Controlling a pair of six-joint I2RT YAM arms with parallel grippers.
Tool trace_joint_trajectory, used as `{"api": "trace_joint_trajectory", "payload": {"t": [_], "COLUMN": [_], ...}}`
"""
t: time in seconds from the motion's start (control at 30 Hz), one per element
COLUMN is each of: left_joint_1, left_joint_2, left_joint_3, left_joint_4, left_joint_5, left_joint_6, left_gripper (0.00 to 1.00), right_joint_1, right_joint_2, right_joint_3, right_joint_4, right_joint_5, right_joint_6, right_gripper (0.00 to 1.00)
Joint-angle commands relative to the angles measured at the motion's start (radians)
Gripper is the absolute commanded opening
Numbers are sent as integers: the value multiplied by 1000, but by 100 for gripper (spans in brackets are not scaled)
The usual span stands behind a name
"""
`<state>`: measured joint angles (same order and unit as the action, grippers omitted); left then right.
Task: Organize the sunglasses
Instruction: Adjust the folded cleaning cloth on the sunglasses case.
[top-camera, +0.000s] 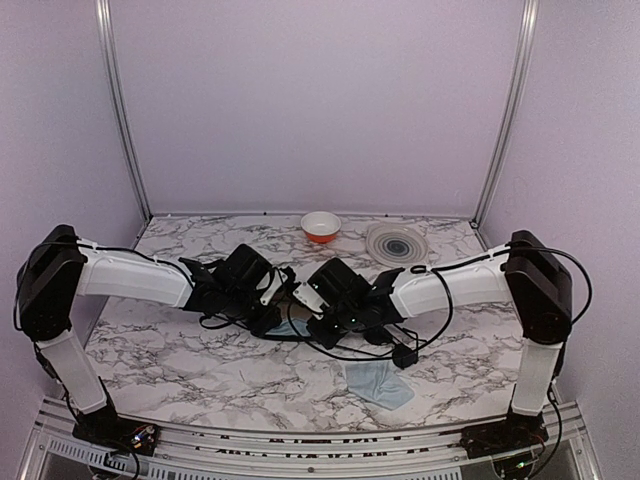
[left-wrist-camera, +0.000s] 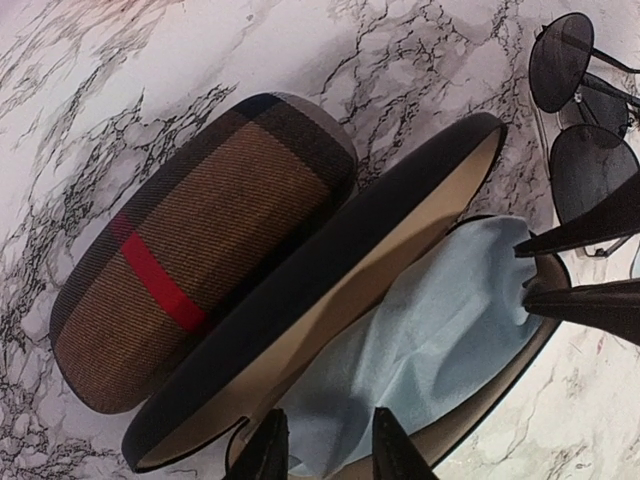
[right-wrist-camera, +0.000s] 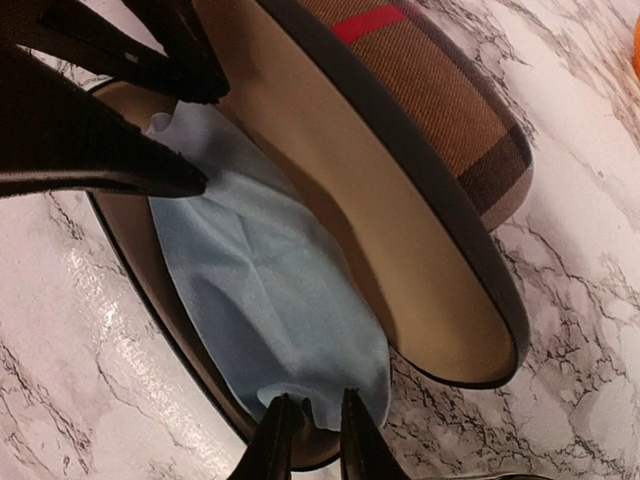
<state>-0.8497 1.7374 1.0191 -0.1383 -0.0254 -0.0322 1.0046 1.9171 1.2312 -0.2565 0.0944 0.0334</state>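
Marble-look table (top-camera: 180, 360) under lavender walls, fwiw; a plaid case (left-wrist-camera: 200, 250) was laid open on it, red stripe across the lid, tan lining showing inside, and a blue cloth (left-wrist-camera: 430, 340) was spread in the lower half. The right gripper (right-wrist-camera: 317, 400) was seen clenched on one end of the blue cloth, the cloth's narrow tip drawn in between its fingers. The left gripper (left-wrist-camera: 330, 415) was set astride the opposite end with a gap between its fingers; whether anything was actually pinched there couldn't be told from either wrist view, tbh.

The sunglasses (left-wrist-camera: 590, 150) were not in the case yet; they were lying on the bare marble just past the case's end, on the side where the right gripper was working. In the left wrist view they were found just beside the right gripper's fingers and well apart from the left gripper, so the right arm was judged the nearer one for a pickup. Their long axis, lens to lens, was turned at an angle to the case's long axis, so some rotation would probably be needed before they could be laid in lengthwise. From the top view they could be partly made out beside the right gripper.

No brand, label or lettering could be read on the case, the cloth or the frames; only the plaid and that red stripe.
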Motion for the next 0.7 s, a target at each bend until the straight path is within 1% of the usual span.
{"api": "trace_joint_trajectory", "payload": {"t": [0.0, 0.17, 0.4, 0.67], "left_joint_1": [-3, -3, -5, -17], "left_joint_2": [0, 5, 1, -13], "left_joint_3": [-17, -38, -62, -108], "left_joint_4": [-53, -46, -24, 24], "left_joint_5": [47, 52, 94, 75], "left_joint_6": [47, 58, 71, 88], "left_gripper": [30, 34, 34, 32], "right_joint_1": [-9, -9, -9, -9], "right_joint_2": [19, 22, 27, 27], "right_joint_3": [5, 4, 5, 2], "right_joint_4": [45, 46, 43, 46], "right_joint_5": [-5, -5, -6, -2], "right_joint_6": [7, 8, 10, 11], "right_gripper": [17, 17, 17, 17]}}
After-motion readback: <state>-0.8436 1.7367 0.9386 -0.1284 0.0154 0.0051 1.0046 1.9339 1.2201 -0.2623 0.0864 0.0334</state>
